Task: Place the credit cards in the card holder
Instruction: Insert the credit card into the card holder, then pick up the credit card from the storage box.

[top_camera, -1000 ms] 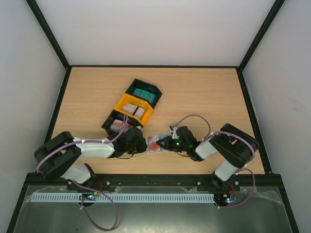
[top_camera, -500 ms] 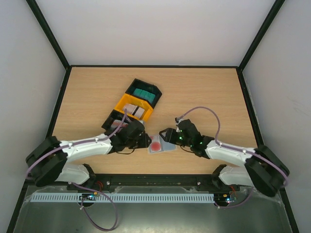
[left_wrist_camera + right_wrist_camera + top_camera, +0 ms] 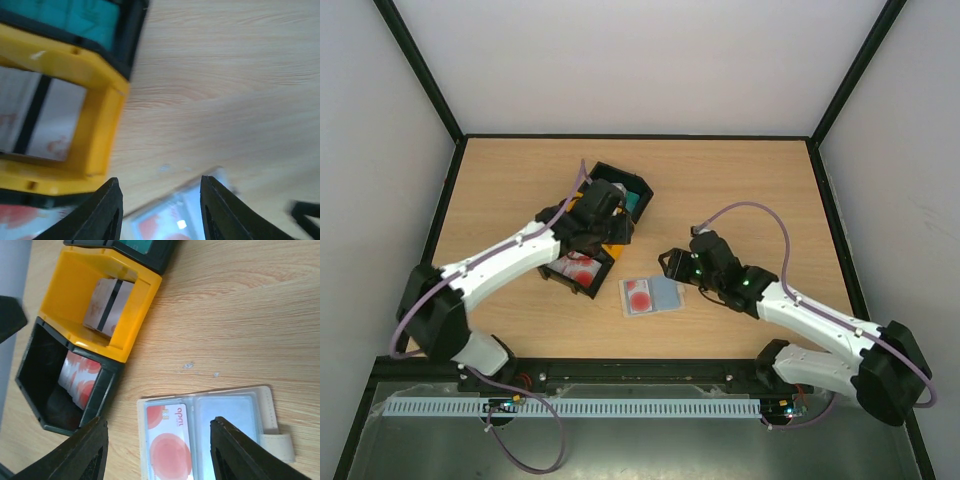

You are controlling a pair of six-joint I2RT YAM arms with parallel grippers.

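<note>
The card holder (image 3: 665, 294) (image 3: 225, 415) lies open on the table, light blue inside. A white credit card with red blotches (image 3: 639, 297) (image 3: 167, 440) sits in its left pocket. More red-blotched cards (image 3: 578, 270) (image 3: 75, 377) stand in the near black tray. A white-grey striped card (image 3: 107, 307) (image 3: 40, 120) is in the yellow tray, and teal cards (image 3: 75, 17) fill the far black tray. My left gripper (image 3: 610, 232) (image 3: 160, 207) hovers open above the yellow tray, holding nothing. My right gripper (image 3: 670, 266) (image 3: 160, 450) is open just above the holder's far edge, also holding nothing.
The joined black-yellow-black trays (image 3: 620, 180) (image 3: 75, 270) sit diagonally left of the holder. The holder's snap tab (image 3: 277, 447) points right. Bare wooden tabletop (image 3: 750, 190) extends to the back and right, bounded by a black frame.
Both grippers were shut at the holder's sides; they have opened. The left arm swung up and away over the trays. The right gripper pulled back to the right, leaving the holder flat.
</note>
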